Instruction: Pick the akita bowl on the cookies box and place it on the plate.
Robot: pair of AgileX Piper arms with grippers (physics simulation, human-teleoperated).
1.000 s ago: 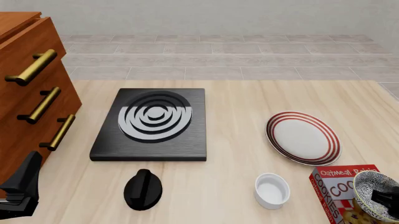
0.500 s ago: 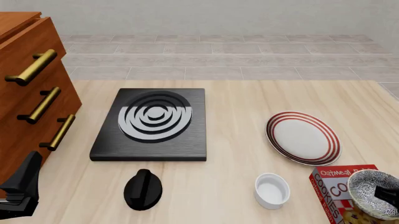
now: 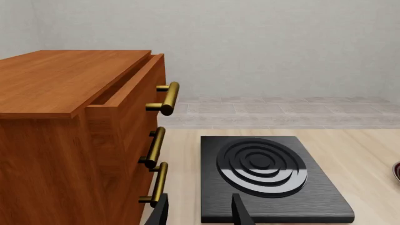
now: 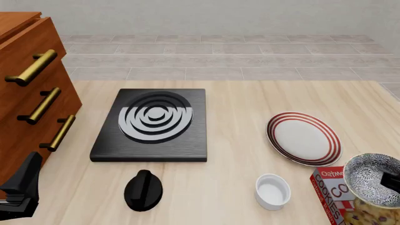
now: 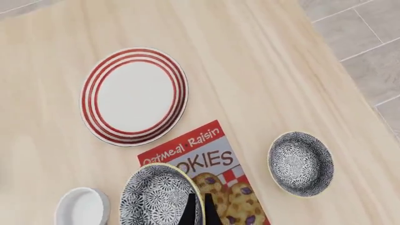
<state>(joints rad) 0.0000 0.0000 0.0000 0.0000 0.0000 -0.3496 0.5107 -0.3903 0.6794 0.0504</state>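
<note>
Two speckled bowls show in the right wrist view, and that is our first worry. The akita bowl we hold is lifted above the cookies box; a second bowl of the same pattern sits on the bare table beside the box and could be mistaken for it.

The right end effector has its fingers nearly closed, pinching the akita bowl's rim, one finger inside and one outside. We judge this a thin grip: the bowl hangs off one side of the fingers, so a quick swing toward the plate could let it rotate or slip and fall onto the box or the white ramekin near it. In the front view the bowl is near the frame's right edge and partly hides the box, with the plate just beyond. If it is let go off-centre or tilted, it might roll off the plate's shallow rim.

The left end effector is parked near the wooden drawer cabinet, fingers apart and holding nothing.

The table is pale wood grain, smooth and flat. It also carries a black stove slab and a black knob. Beyond it we see a grey tiled floor and a plain light wall.
</note>
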